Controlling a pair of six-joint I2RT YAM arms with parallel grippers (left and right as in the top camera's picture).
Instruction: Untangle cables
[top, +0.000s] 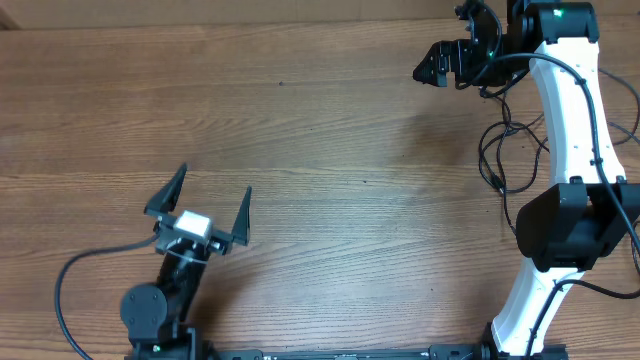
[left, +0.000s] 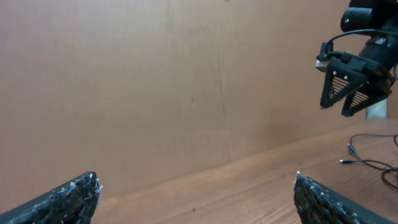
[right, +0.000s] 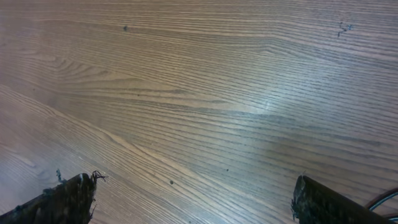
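the left gripper (top: 215, 180) is seen nearest, high over the wooden table (top: 330, 150), its jaws spread wide and nothing held between them. further off to the right, the cables (top: 496, 180) are laid on the table as thin black loops just beside the right arm (top: 575, 110), partly covered by it; they seem to be looped together there, though this is hard to make out. farthest away, the right gripper (top: 428, 72) is held above bare wood, its jaws likewise fully parted and empty, well apart from the left one.
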